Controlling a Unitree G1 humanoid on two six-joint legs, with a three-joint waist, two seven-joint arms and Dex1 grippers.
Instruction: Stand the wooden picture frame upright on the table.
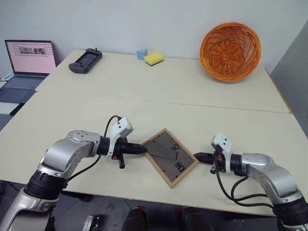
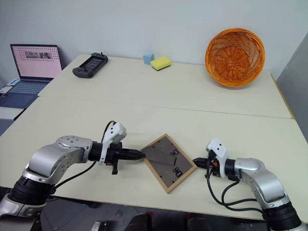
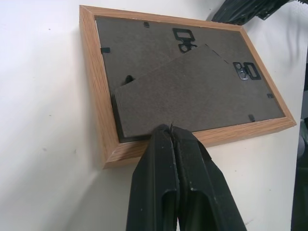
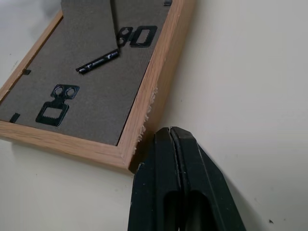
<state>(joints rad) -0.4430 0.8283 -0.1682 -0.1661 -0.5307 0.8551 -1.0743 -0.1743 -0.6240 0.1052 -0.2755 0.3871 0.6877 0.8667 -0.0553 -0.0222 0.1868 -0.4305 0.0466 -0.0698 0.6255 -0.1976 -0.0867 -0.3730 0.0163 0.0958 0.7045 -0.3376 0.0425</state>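
Observation:
The wooden picture frame (image 1: 170,157) lies face down on the table (image 1: 144,82) near its front edge, turned like a diamond, its dark grey back panel and fold-out stand (image 3: 192,96) facing up. My left gripper (image 1: 144,149) is shut, its tip at the frame's left corner, over the edge of the stand. My right gripper (image 1: 196,156) is shut too, its tip at the frame's right corner (image 4: 130,161), beside the wood. Neither gripper holds anything.
At the table's far side sit an orange wicker basket (image 1: 230,51), a yellow sponge (image 1: 154,58) with a blue block (image 1: 141,53) and a black handheld controller (image 1: 85,60). A laptop (image 1: 28,62) stands off the table to the left.

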